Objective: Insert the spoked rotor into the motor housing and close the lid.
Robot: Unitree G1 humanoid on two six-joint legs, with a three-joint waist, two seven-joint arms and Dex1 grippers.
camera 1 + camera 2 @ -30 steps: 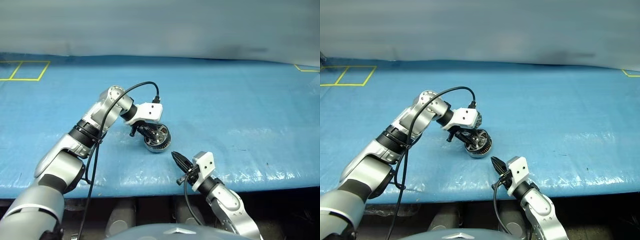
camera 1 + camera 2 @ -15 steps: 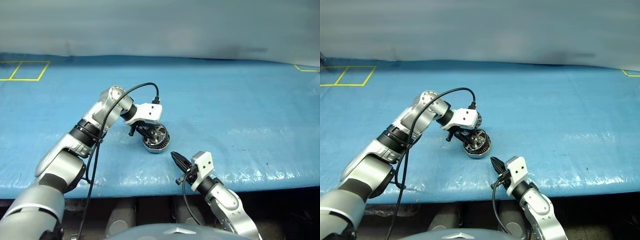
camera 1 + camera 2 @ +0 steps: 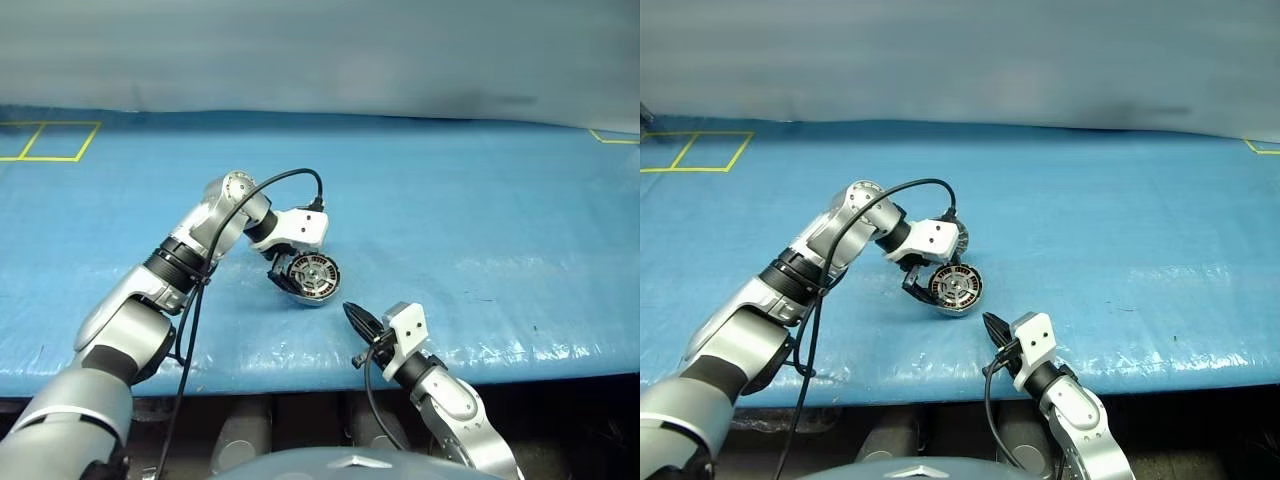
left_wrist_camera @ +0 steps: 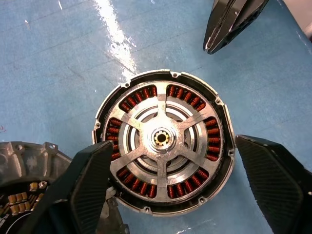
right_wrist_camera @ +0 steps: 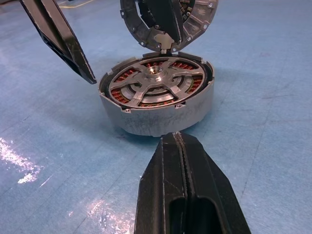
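Note:
The motor housing lies flat on the blue sheet, a ring of copper windings showing inside it. Seated in it is the spoked rotor, silver spokes up. At the housing's far side, the lid stands upright and open; its inner face also shows as the lid. My left gripper hangs open over the housing, one finger on each side, touching nothing. My right gripper is shut and empty, pointing at the housing from just in front of it, also seen as the right gripper.
The blue sheet covers the whole table, with its front edge just below my right gripper. Yellow tape squares mark the far left. A black cable loops over my left wrist.
My left gripper's fingers have spread wide and let go of the rotor, which now sits level in the housing. The right arm has stayed still.

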